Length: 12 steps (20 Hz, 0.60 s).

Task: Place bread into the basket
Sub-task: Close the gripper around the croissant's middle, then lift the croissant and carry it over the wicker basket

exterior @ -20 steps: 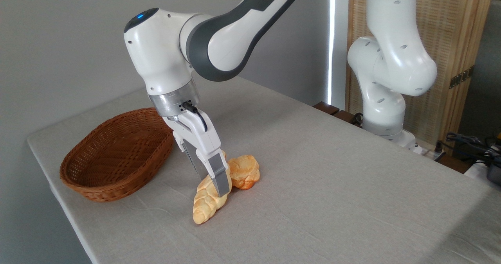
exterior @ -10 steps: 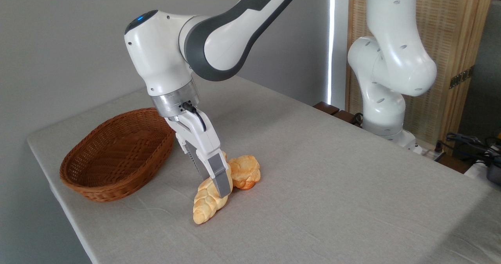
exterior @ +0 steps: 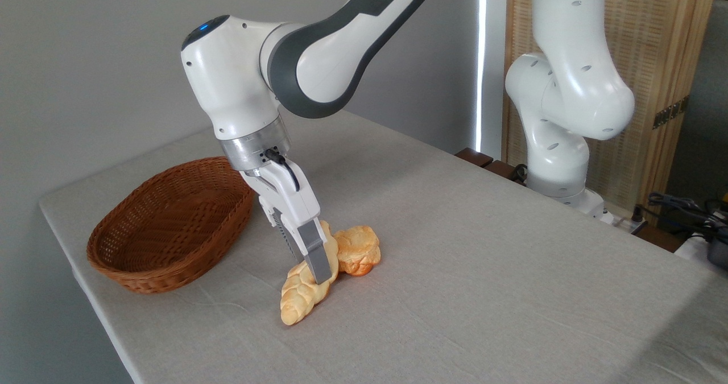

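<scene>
Gripper (exterior: 319, 267) lowered onto the bread (exterior: 304, 293)

The bread, lying on the worktop (exterior: 455, 270), appeared to be pinched between the fingers; the basket (exterior: 165, 224) was set to the gripper's left, apart.

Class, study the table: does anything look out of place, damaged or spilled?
Nothing stands out. The basket sits upright and empty, the braided bread lies intact on the cloth against a small bun, and the hand is down at the loaf.
</scene>
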Tool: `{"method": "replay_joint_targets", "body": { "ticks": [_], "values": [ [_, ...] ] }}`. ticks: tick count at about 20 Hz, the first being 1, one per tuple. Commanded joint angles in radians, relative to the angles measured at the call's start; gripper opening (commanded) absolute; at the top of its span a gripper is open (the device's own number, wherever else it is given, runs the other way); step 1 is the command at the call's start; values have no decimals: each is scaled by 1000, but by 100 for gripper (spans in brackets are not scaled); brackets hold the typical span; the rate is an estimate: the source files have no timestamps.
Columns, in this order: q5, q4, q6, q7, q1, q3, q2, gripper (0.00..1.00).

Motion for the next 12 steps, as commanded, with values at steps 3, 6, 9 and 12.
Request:
{"method": "replay_joint_targets", "body": {
  "ticks": [3,6,9,12],
  "values": [
    [23,-6,-14,-2,-2,3,-1,35],
    [22,2,-13,0,-2,3,-18,35],
    [13,20,-13,-6,-2,3,-54,36],
    [3,26,-11,-12,-4,-4,-75,36]
  ]
}}
